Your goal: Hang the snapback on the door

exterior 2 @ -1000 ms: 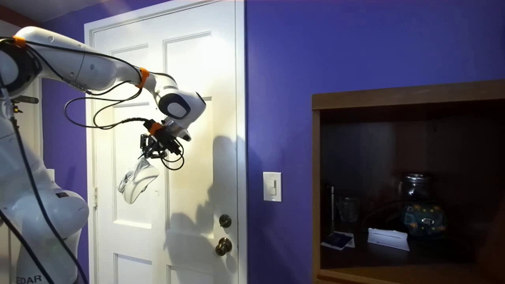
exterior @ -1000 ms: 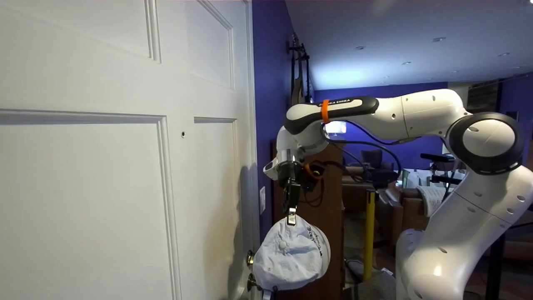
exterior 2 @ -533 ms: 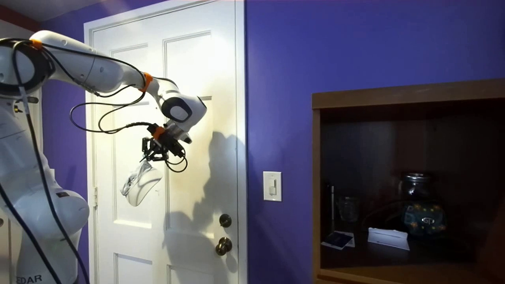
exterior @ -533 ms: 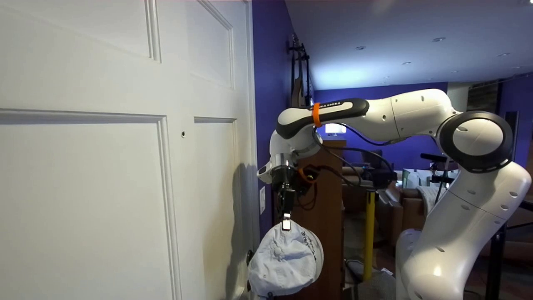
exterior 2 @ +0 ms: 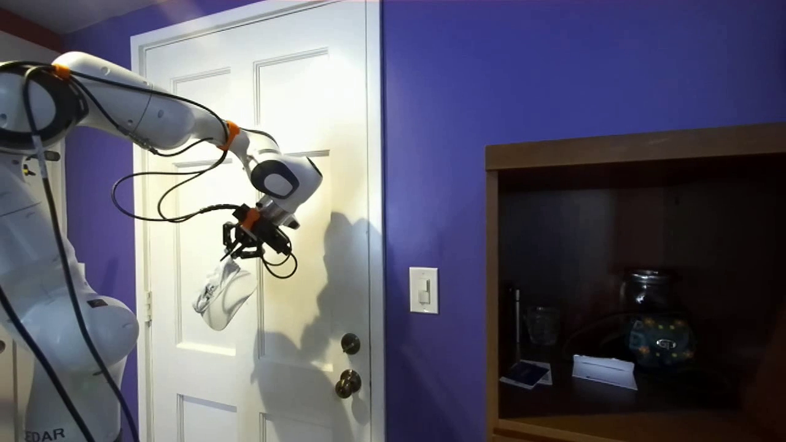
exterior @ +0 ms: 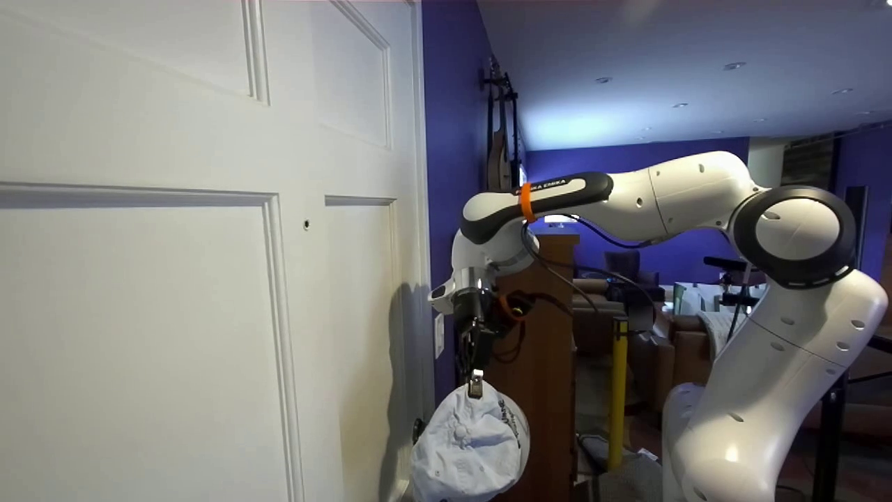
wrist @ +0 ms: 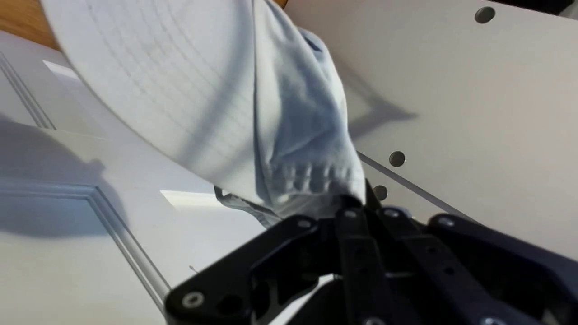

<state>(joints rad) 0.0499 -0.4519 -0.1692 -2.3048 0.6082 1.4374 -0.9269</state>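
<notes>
1. Wrist view: the fingers [wrist: 361, 255] of the gripper [wrist: 365, 202] sit close together, pinching an edge of the snapback [wrist: 216, 95].
2. From them the snapback hangs tilted, in both exterior views, with the white panelled door [exterior 2: 298, 298] behind it in one picture; I cannot tell whether the two touch.
3. Across the door falls the shadow [exterior 2: 350, 264] of the arm [exterior 2: 138, 116], near a brass-coloured knob [exterior 2: 348, 383]; beside it, a purple wall [exterior 2: 552, 67] carries a light switch [exterior 2: 424, 290].
4. Compared with a second ago, gripper and snapback hang lower in both exterior views.
5. Farther along, a brown cabinet [exterior 2: 614, 149] holds a jar [exterior 2: 648, 288], a clear glass [exterior 2: 543, 325], a white card [exterior 2: 605, 372] and a flowered bag [exterior 2: 659, 345].
</notes>
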